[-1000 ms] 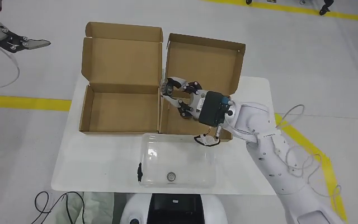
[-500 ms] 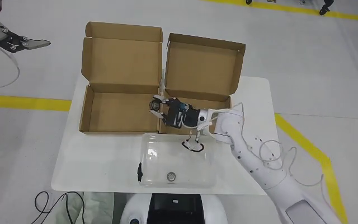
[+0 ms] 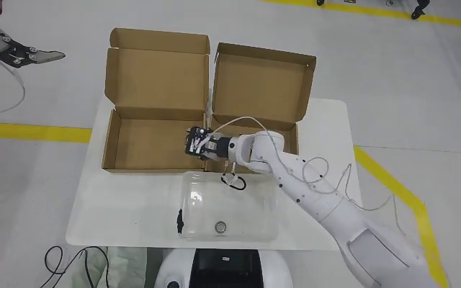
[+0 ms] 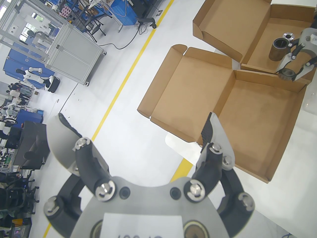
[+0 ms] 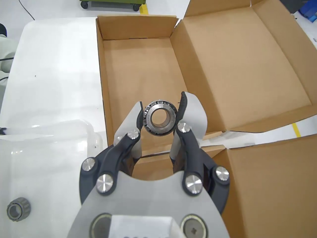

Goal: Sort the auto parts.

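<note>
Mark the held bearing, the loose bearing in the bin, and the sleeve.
held bearing [image 5: 160, 131]: right wrist view, lower ring face.
loose bearing [image 5: 26, 206]: right wrist view, outer ring.
sleeve [image 4: 277, 53]: left wrist view, side wall.

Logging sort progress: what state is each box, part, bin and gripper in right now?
right gripper: fingers shut on held bearing.
left gripper: fingers open, holding nothing.
held bearing: clamped, above left box.
left box: open, lid up.
right box: open, lid up.
dark sleeve: standing upright in right box.
clear bin: open-topped.
loose bearing: lying in clear bin.
</note>
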Action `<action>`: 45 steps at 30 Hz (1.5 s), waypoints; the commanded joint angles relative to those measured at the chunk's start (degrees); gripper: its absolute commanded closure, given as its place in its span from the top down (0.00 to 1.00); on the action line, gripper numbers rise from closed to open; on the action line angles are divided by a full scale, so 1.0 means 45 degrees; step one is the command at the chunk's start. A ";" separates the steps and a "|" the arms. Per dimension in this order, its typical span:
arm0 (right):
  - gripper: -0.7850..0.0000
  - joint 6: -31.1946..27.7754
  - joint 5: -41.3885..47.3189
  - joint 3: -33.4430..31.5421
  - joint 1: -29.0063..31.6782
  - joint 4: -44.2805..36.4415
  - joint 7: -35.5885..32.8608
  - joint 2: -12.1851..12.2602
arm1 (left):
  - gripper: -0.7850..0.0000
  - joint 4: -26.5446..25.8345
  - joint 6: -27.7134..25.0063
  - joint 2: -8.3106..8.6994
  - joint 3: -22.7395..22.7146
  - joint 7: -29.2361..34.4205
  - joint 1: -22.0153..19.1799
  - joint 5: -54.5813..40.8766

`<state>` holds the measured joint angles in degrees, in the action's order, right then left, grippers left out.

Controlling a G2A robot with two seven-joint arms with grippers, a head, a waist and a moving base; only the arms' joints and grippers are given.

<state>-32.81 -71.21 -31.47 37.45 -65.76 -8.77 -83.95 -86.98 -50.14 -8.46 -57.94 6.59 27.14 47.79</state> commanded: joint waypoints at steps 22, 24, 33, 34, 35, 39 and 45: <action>0.00 -0.0556 0.1291 0.2486 -0.2444 0.7190 0.0955 -0.3798 | 1.00 0.0000 0.0000 0.0000 0.0000 0.0000 0.0000 0.0000; 0.00 -0.0601 0.1269 0.2564 -0.2540 0.7638 0.1123 -0.4062 | 1.00 0.0000 0.0000 0.0000 0.0000 0.0000 0.0000 0.0000; 0.66 -0.0737 0.1054 0.2725 -0.2884 0.9265 0.1591 -0.4941 | 1.00 0.0000 0.0000 0.0000 0.0000 0.0000 0.0000 0.0000; 0.67 -0.0729 0.1008 0.2732 -0.2918 0.9410 0.1653 -0.5008 | 1.00 0.0000 0.0000 0.0000 0.0000 0.0000 0.0000 0.0000; 0.67 -0.0722 0.0978 0.2727 -0.2949 0.9552 0.1733 -0.5068 | 1.00 0.0000 0.0000 0.0000 0.0000 0.0000 0.0000 0.0000; 0.71 -0.0737 0.0824 0.2711 -0.3045 0.9928 0.2120 -0.5256 | 1.00 0.0000 0.0000 0.0000 0.0000 0.0000 0.0000 0.0000; 0.78 -0.0903 0.0364 0.2716 -0.3165 0.9908 0.2910 -0.5355 | 1.00 0.0000 0.0000 0.0000 0.0000 0.0000 0.0000 0.0000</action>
<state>-36.79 -69.31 -19.17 23.29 -21.02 3.50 -108.08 -86.98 -50.14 -8.46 -57.94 6.59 27.14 47.79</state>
